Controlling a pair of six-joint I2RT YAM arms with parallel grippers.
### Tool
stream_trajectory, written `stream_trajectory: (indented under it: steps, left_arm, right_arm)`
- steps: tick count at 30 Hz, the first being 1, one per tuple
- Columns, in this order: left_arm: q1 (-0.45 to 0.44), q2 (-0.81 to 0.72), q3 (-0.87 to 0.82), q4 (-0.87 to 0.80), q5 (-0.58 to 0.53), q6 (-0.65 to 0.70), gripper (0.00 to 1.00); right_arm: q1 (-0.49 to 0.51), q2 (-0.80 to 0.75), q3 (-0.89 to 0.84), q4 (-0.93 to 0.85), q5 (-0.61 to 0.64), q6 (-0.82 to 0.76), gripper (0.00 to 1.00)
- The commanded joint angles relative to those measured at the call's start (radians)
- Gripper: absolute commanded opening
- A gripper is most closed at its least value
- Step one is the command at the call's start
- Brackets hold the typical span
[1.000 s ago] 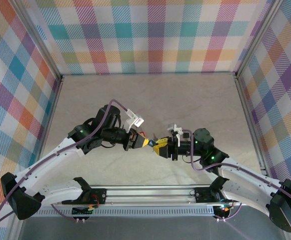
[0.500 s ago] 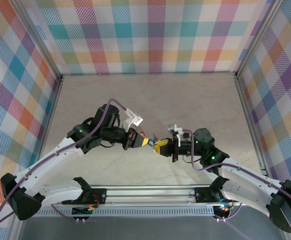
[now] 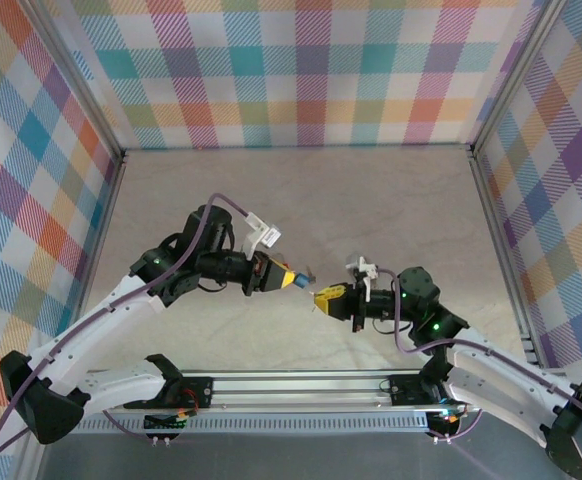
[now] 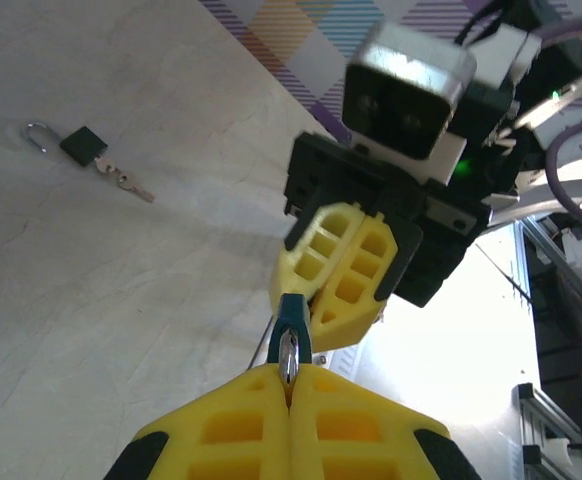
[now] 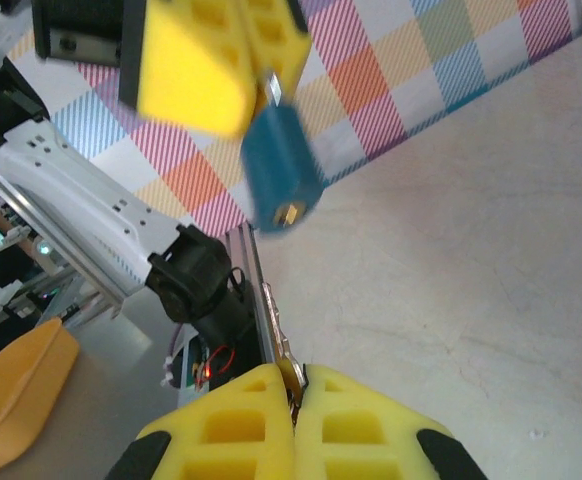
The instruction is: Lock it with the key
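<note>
Item: blue padlock [image 4: 293, 318], held above the table by its shackle in the shut left claw [image 3: 287, 279]. The keyhole is turned toward the right claw [image 5: 297, 378], which is pressed closed on a key.
Step judged: key just drawn out of the padlock.
Next required: padlock and key to be lowered to the table, released.

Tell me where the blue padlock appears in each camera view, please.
Top external: blue padlock near the picture's centre, at the tip of the left gripper.
Left wrist: padlock at bottom centre, just above the left gripper.
Right wrist: padlock at upper centre, under the left gripper.
Shared landmark: the yellow left gripper, shut on it.
</note>
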State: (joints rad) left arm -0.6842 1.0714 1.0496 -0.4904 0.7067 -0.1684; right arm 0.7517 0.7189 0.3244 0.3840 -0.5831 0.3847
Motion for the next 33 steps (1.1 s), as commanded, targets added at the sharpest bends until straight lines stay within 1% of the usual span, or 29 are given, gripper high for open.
stream_trajectory:
  steps: [1, 3, 4, 7, 9, 11, 12, 16, 20, 23, 25, 27, 29, 32, 33]
  left_arm:
    - [0.02, -0.016, -0.002, 0.02, 0.028, -0.004, 0.0]
    - [0.026, -0.016, -0.003, 0.012, 0.001, 0.001, 0.0]
    - [0.028, -0.017, -0.01, 0.015, -0.018, -0.001, 0.0]
    - [0.028, -0.005, -0.074, 0.079, -0.066, -0.065, 0.0]
    - [0.028, 0.0, -0.127, 0.14, -0.103, -0.133, 0.0]
    - [0.028, -0.004, -0.162, 0.165, -0.179, -0.194, 0.0]
    - [0.028, -0.005, -0.186, 0.184, -0.214, -0.218, 0.0]
    - [0.026, -0.018, -0.272, 0.203, -0.317, -0.267, 0.0]
    - [0.026, -0.019, -0.351, 0.244, -0.358, -0.313, 0.0]
    - [0.026, -0.052, -0.438, 0.269, -0.422, -0.348, 0.0]
    - [0.029, -0.064, -0.493, 0.3, -0.441, -0.366, 0.0]
    - [0.032, -0.068, -0.513, 0.317, -0.457, -0.37, 0.0]
    - [0.043, -0.078, -0.519, 0.321, -0.475, -0.371, 0.0]
    - [0.068, -0.092, -0.506, 0.269, -0.555, -0.347, 0.0]
    - [0.088, -0.097, -0.513, 0.271, -0.558, -0.348, 0.0]
  right_arm:
    - [-0.002, -0.052, -0.016, -0.048, 0.014, -0.001, 0.0]
    - [-0.002, -0.079, -0.024, -0.079, 0.025, 0.008, 0.0]
    - [-0.002, -0.091, -0.03, -0.102, 0.055, 0.016, 0.0]
    - [-0.002, -0.106, -0.03, -0.212, 0.24, 0.037, 0.0]
    - [-0.003, -0.079, -0.004, -0.292, 0.376, 0.056, 0.0]
    - [-0.01, -0.04, 0.016, -0.341, 0.461, 0.074, 0.0]
    - [-0.015, -0.021, 0.017, -0.347, 0.48, 0.092, 0.0]
    - [-0.023, 0.038, -0.015, -0.286, 0.474, 0.163, 0.0]
    - [-0.025, 0.096, -0.027, -0.239, 0.474, 0.207, 0.0]
    - [-0.024, 0.146, -0.015, -0.212, 0.468, 0.212, 0.0]
    - [-0.025, 0.19, 0.013, -0.209, 0.465, 0.208, 0.0]
    - [-0.025, 0.232, 0.047, -0.211, 0.463, 0.2, 0.0]
    - [-0.025, 0.279, 0.08, -0.193, 0.437, 0.194, 0.0]
    - [-0.023, 0.378, 0.114, -0.113, 0.371, 0.231, 0.0]
    - [-0.023, 0.419, 0.126, -0.076, 0.339, 0.248, 0.0]
